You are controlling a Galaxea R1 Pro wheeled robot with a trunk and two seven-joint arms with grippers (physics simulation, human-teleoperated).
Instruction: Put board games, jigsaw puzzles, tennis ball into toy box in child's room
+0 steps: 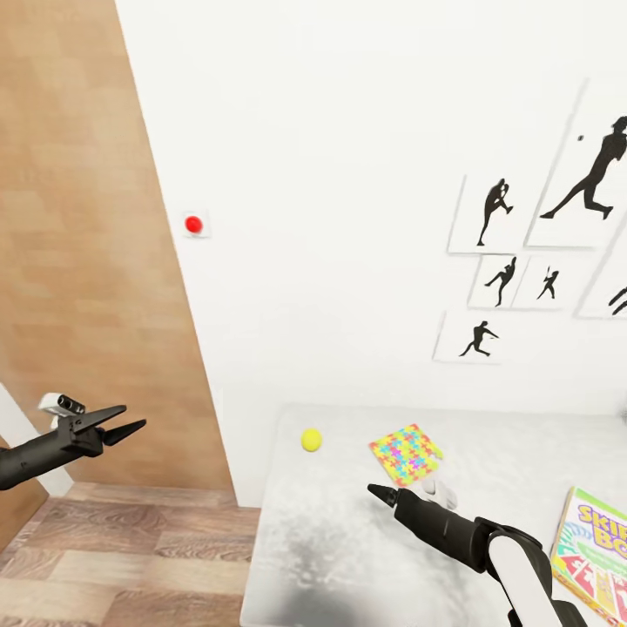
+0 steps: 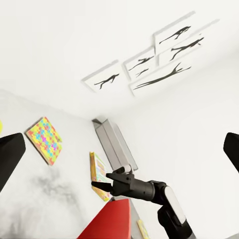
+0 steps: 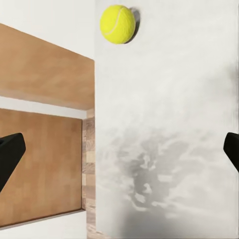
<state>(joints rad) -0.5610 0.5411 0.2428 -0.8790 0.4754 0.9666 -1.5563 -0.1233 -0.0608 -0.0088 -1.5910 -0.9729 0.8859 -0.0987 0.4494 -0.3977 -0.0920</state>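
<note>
The tennis ball (image 1: 311,440) lies near the left end of the pale table (image 1: 331,557). A multicoloured jigsaw puzzle (image 1: 405,454) lies flat to its right, and a "SKIP-BO" board game (image 1: 596,549) sits at the table's right edge. My right gripper (image 1: 381,495) hovers open over the table, just short of the puzzle. In its wrist view the ball (image 3: 117,24) sits well ahead of the wide-apart fingers (image 3: 10,154). My left gripper (image 1: 131,418) is open and empty over the floor, left of the table. The puzzle (image 2: 45,139) and the board game (image 2: 98,174) lie ahead of it.
A wooden panel (image 1: 78,261) stands at the left by the plank floor (image 1: 113,557). The white wall holds a red button (image 1: 193,225) and sports-silhouette pictures (image 1: 540,252). A grey box-like shape (image 2: 112,142) lies beyond the board game, and a red chair part (image 2: 112,224) nearer than it.
</note>
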